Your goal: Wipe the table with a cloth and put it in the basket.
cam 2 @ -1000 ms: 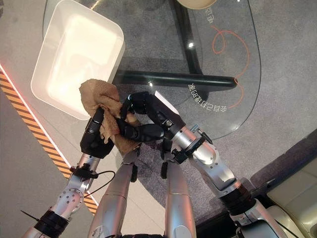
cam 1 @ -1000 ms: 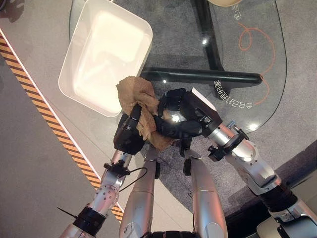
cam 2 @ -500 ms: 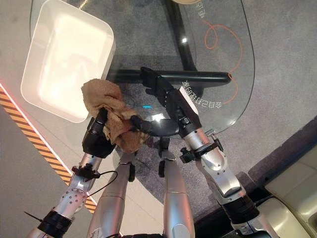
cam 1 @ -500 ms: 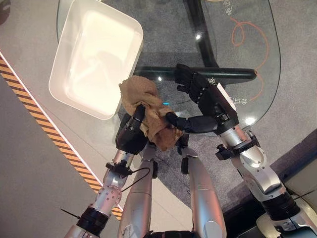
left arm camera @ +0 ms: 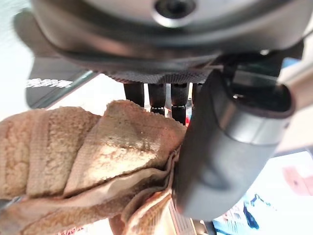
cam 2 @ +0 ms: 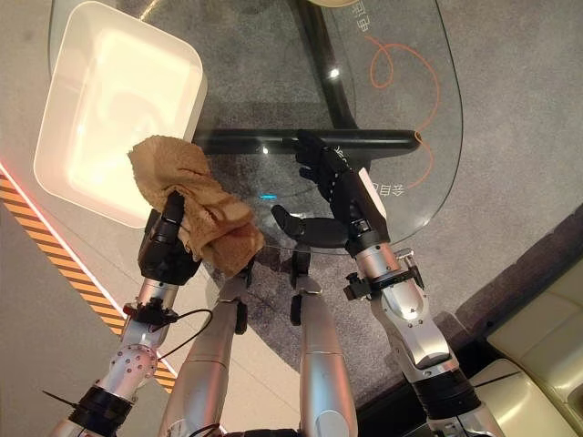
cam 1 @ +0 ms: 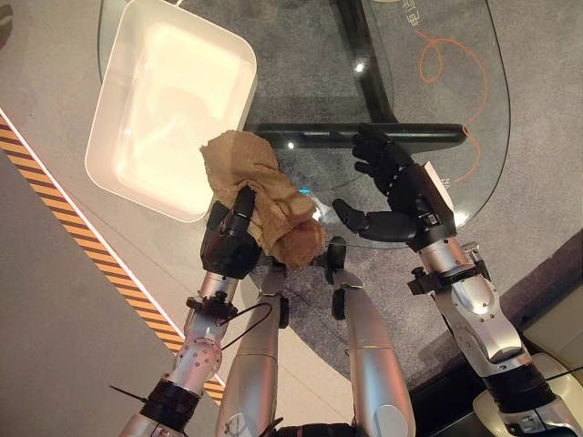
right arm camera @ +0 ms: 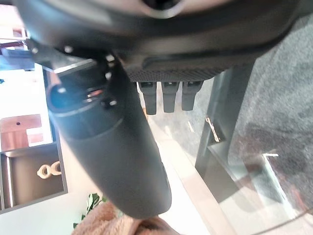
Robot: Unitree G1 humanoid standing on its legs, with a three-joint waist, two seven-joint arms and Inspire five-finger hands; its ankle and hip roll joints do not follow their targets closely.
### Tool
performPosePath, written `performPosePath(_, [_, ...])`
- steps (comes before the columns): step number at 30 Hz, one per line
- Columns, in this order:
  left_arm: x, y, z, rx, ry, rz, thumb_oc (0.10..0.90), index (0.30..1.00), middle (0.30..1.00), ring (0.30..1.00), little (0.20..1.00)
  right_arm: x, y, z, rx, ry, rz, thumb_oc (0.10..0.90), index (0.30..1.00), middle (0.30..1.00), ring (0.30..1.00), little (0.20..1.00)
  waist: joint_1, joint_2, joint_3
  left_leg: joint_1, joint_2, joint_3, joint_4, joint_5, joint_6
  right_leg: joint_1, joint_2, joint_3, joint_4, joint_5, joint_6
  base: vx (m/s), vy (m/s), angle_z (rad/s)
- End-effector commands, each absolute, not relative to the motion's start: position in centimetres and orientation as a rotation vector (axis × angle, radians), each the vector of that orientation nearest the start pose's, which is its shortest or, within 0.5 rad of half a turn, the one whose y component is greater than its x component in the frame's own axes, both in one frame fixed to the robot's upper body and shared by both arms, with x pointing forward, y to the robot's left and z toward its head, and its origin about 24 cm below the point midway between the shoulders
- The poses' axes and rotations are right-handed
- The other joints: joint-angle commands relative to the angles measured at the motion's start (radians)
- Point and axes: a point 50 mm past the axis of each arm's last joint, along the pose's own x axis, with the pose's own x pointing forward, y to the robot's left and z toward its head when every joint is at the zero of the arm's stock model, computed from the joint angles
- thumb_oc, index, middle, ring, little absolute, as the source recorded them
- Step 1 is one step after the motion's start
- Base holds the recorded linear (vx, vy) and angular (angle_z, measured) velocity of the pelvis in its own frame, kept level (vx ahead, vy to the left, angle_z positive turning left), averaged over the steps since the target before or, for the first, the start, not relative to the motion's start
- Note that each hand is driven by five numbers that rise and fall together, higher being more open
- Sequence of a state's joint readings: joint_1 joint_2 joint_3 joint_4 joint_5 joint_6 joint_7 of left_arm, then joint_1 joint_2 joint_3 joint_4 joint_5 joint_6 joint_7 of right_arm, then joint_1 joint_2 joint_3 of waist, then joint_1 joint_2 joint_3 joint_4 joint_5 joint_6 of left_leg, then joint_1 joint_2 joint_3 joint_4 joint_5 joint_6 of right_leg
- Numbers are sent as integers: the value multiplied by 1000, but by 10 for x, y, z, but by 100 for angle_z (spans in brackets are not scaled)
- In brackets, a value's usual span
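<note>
Wiping looks finished, judging by the cloth [cam 1: 262,198] bunched up off the glass desk [cam 1: 474,173], just beside the near corner of the white basket [cam 1: 109,150] on the robot's left; carrying-to-the-basket step in hand. Left hand [cam 1: 228,244] raised under the cloth, thumb and fingers [left arm camera: 168,95] curled round the bundle, needing next a short swing out over the basket's open top and a release. Right hand [cam 2: 342,205] apart from the cloth over the desk's near edge, fingers spread and relaxed, holding nothing.

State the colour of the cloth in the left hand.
Light brown, a tan terry cloth, held by the left hand. It shows best in the left eye view.
</note>
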State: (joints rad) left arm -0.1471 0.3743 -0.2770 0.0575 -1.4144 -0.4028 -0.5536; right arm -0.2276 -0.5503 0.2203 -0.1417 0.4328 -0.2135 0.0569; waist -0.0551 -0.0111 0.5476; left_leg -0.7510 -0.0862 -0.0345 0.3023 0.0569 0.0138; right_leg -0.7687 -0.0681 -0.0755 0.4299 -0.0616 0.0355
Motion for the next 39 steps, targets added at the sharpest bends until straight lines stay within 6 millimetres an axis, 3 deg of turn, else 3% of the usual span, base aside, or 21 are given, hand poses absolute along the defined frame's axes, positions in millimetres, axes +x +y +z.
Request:
performPosePath(1, [244,184,165,-708,-880,-577,100,300,300,300,200,264,-155,170,-76,-539,484,800,900,900,900,900,40,21,-28,30,-29,64,39,-82,56,33,73,53,-97,83,18,18,75,-1])
performPosePath(8, [248,214,187,-505,-933,-166,100,300,300,300,200,267,-149,140,-113,-330,560,800,900,900,900,900,47,57,-28,20,-39,64,60,-76,49,19,59,58,-75,63,8,14,95,-5])
performPosePath(16, [253,240,200,-246,-965,239,100,300,300,300,200,272,-143,108,-184,-98,656,800,900,900,900,900,45,69,-28,-5,-35,75,78,-73,37,-4,52,63,-64,50,-6,15,95,-1])
performPosePath(22, [272,267,207,-65,-903,521,100,300,300,300,200,279,-140,92,-209,51,710,800,900,900,900,900,35,76,-28,-32,-29,97,98,-75,27,-37,50,70,-49,45,-15,18,122,-1])
performPosePath(28, [292,283,214,76,-835,688,100,300,300,300,200,285,-141,90,-235,127,741,800,900,900,900,900,19,76,-28,-70,-20,121,102,-73,24,-87,54,85,-43,49,-18,17,118,-6])
performPosePath(39, [316,287,243,225,-838,834,100,300,300,300,200,296,-139,92,-231,168,731,800,900,900,900,900,1,74,-28,-142,-15,144,126,-78,23,-179,53,89,-18,63,-9,24,74,-1])
